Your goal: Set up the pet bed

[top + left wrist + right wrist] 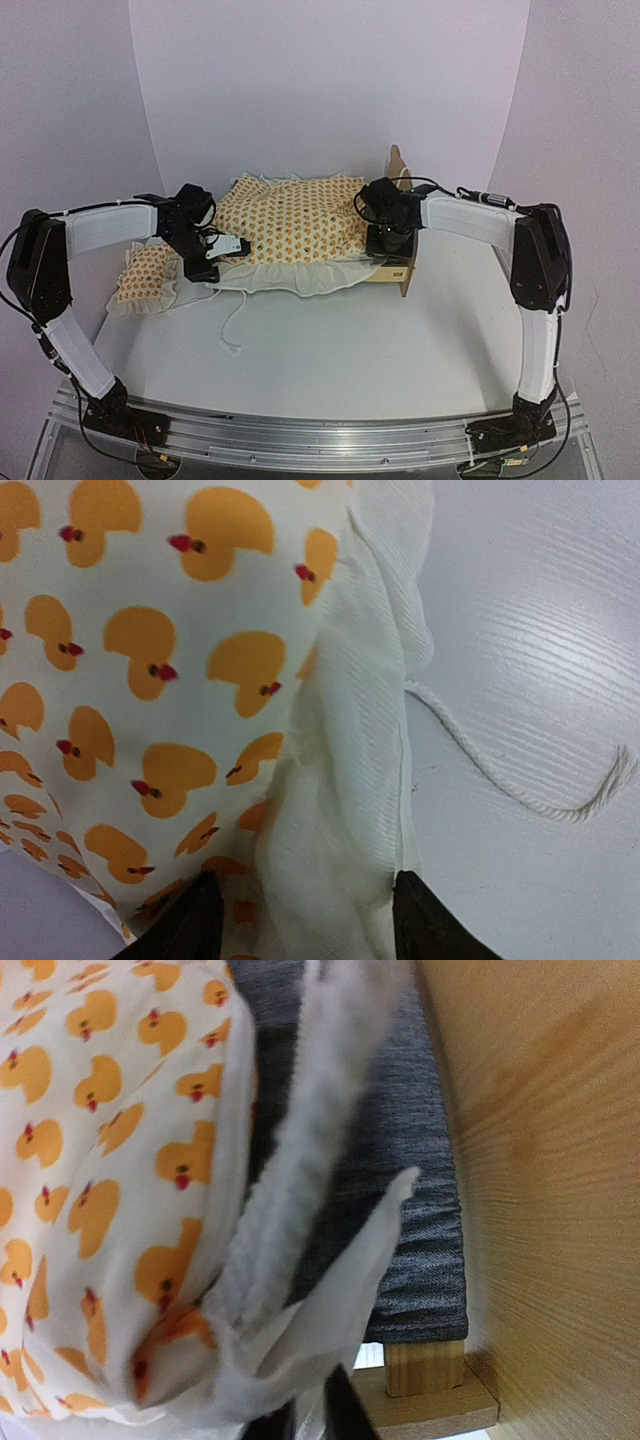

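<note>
The bedding (300, 222) lies draped over the bed frame (398, 275), with its ruffle spilling onto the table (340, 350). The pillow (145, 272) waits apart at the left. The right gripper (318, 1415) is clenched on the bedding's right corner beside the wooden rail, apparently to seat it in the frame. The left gripper (310, 925) straddles the opposite ruffle, its fingers apart and gripping nothing.

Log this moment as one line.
bedding: draped on bed frame | left gripper: open, astride bedding hem | right gripper: shut on bedding | pillow: on table, beside bed frame
</note>
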{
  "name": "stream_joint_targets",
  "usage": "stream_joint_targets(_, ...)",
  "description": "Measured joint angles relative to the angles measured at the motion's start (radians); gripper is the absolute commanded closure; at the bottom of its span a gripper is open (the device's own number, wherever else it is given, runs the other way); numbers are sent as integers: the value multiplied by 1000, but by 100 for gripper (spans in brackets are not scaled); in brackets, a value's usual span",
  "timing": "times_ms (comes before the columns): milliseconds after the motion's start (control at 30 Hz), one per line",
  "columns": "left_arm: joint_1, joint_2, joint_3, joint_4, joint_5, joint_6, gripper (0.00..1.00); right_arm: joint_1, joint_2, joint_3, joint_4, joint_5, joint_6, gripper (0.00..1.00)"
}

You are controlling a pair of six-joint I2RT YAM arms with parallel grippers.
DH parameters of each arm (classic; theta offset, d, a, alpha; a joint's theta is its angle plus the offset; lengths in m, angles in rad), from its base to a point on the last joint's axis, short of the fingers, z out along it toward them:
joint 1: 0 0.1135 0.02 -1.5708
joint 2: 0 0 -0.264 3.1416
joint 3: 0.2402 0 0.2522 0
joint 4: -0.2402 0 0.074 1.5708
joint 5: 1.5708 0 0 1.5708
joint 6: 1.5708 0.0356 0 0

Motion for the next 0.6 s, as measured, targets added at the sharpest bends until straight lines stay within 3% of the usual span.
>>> stream_joint_targets(133, 0, 19, 76, -28, 44, -10, 26, 12, -39, 0, -5, -48, -50, 62)
stream_joint_targets(267, 0, 13, 145, -111, 123, 4, 16, 35, -140, 8, -10, -75, -84, 53)
stream_joint_targets(533, 0, 19, 319, -280, 314, 9, 18, 16, -374, 145, -1, -6, -131, 37)
stream_joint_targets(600, 0, 26, 363, -281, 349, -24, 22, -26, -389, 190, 1, 8, -137, 38)
